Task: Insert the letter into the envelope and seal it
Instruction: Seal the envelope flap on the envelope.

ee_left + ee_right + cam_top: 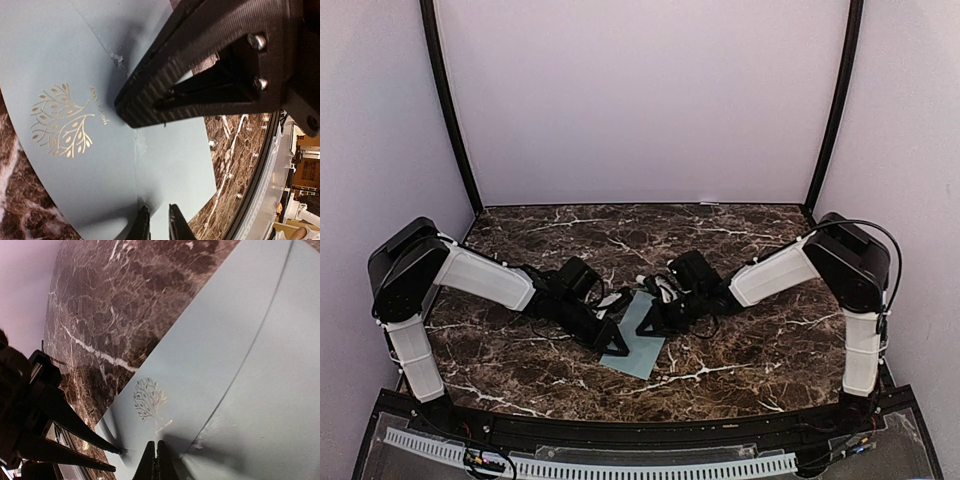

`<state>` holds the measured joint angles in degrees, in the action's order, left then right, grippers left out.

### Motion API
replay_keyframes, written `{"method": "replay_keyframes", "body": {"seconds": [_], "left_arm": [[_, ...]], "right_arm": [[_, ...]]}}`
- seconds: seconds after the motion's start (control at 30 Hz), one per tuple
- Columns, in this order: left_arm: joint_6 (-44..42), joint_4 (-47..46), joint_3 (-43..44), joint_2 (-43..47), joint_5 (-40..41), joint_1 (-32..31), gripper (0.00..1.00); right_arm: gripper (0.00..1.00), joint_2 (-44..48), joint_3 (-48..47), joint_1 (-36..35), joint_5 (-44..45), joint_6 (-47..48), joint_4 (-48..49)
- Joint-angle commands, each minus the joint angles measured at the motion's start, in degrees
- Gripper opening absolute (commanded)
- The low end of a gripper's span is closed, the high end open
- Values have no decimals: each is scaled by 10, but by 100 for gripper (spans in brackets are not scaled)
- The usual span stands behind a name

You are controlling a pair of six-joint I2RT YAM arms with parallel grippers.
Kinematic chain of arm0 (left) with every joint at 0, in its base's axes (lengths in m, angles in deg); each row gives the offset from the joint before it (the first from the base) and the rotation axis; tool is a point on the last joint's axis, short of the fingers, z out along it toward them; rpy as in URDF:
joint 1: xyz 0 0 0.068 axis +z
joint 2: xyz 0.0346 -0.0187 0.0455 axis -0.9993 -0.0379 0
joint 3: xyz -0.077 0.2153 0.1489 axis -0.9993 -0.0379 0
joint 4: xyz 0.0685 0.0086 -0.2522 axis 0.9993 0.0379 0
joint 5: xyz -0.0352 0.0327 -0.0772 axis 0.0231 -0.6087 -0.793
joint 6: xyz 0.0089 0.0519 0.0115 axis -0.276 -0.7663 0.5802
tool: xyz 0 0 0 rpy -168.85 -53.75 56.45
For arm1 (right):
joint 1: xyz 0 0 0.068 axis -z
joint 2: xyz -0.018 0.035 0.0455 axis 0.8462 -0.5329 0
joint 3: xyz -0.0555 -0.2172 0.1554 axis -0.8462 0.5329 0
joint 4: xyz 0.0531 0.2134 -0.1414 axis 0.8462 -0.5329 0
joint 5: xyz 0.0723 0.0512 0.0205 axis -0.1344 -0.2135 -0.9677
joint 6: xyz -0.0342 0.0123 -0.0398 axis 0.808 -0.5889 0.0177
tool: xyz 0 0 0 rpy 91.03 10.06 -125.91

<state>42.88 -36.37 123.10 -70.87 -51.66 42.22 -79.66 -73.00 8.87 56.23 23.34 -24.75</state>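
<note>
The pale blue-grey envelope [642,342] lies flat on the marble table between my two grippers. Its flap, with a gold tree emblem [62,125], lies folded down on the body; it also shows in the right wrist view [225,340]. No separate letter sheet shows. My left gripper [618,348] sits low over the envelope's near part, its fingers [141,225] a narrow gap apart with nothing between them. My right gripper [648,326] is shut and empty, with its joined tips [156,455] on the flap just below the emblem [149,400]. The two grippers are close together.
The dark marble table [750,340] ends at a black front rail [650,425] close to the envelope. Pale walls and black posts [450,120] enclose the back and sides. The right gripper's body [210,75] hangs over the envelope in the left wrist view.
</note>
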Motion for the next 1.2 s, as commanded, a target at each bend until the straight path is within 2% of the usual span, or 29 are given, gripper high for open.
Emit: {"method": "replay_keyframes", "body": {"seconds": [0.0, 0.27, 0.47, 0.97, 1.17], "left_arm": [[-8, 33, -6, 2, 30, 0, 13], [-8, 33, -6, 2, 31, 0, 13], [-8, 32, -8, 4, 33, 0, 13], [-9, 31, -8, 4, 32, 0, 13], [-8, 30, -7, 5, 32, 0, 13]], "right_arm": [[0, -15, 2, -28, -23, 0, -5], [0, -27, -11, -35, -10, -15, -4], [0, -32, -14, -6, 6, -36, 18], [0, -63, -51, 43, 40, -9, 1], [0, -49, -23, 37, 22, -11, 10]]}}
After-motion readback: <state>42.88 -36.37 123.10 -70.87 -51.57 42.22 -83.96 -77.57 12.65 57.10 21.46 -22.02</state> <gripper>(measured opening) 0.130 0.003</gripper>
